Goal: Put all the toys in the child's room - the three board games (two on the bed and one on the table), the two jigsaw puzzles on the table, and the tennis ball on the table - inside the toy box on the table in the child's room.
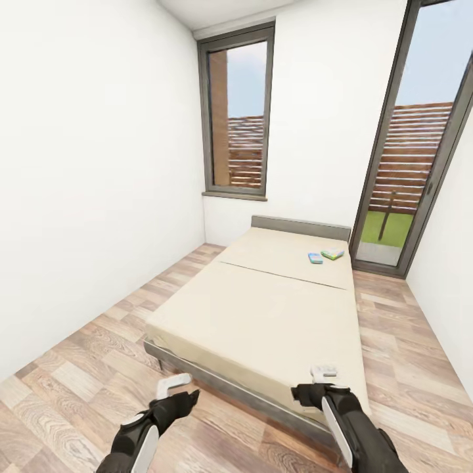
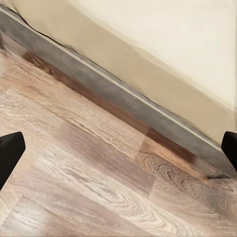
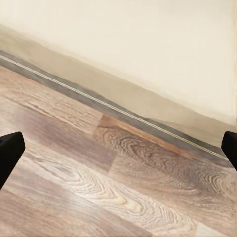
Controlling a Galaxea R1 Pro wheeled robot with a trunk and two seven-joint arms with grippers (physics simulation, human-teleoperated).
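Lying far off, board games (image 1: pixel 325 255), print unreadable

The room is evenly and brightly lit by daylight from the tall grey-framed window (image 1: pixel 238 112) and glazed door (image 1: pixel 414 151). Vertical lines lean outward toward the edges. A soft shadow is cast beneath the beige-mattressed bed (image 1: pixel 263 309).
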